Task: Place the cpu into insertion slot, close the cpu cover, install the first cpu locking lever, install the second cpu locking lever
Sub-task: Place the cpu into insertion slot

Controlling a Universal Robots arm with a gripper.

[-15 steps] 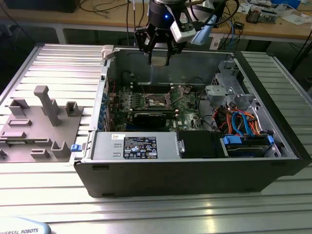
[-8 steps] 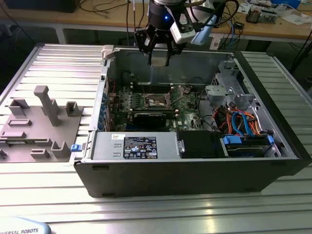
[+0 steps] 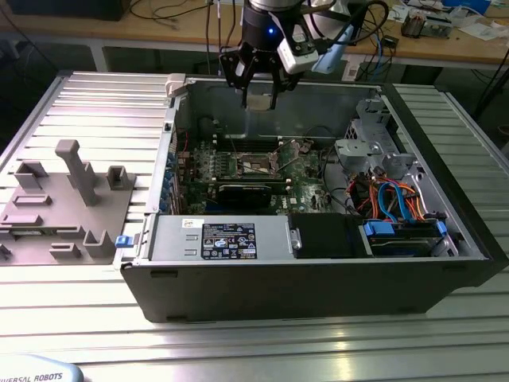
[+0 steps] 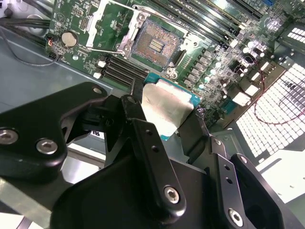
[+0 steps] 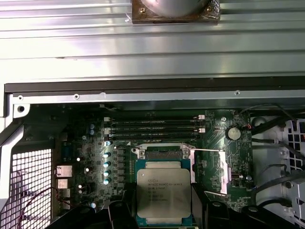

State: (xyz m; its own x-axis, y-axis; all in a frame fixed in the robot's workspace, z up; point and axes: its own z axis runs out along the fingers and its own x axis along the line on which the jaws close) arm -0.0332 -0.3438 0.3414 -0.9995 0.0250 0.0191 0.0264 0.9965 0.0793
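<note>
cpu (image 4: 167, 102) up in the tool (image 4: 164, 114), not seated yet
Tool's clamped on its two edges, insertion slot (image 4: 155, 43) bare below it. Light, stiff but fragile imo, so edge grip only.

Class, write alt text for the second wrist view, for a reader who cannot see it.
A black gripper holds the cpu, silver top showing, by two opposite edges over a green circuit board. Beyond the chip lies the insertion slot, empty, its contacts bare.
</note>
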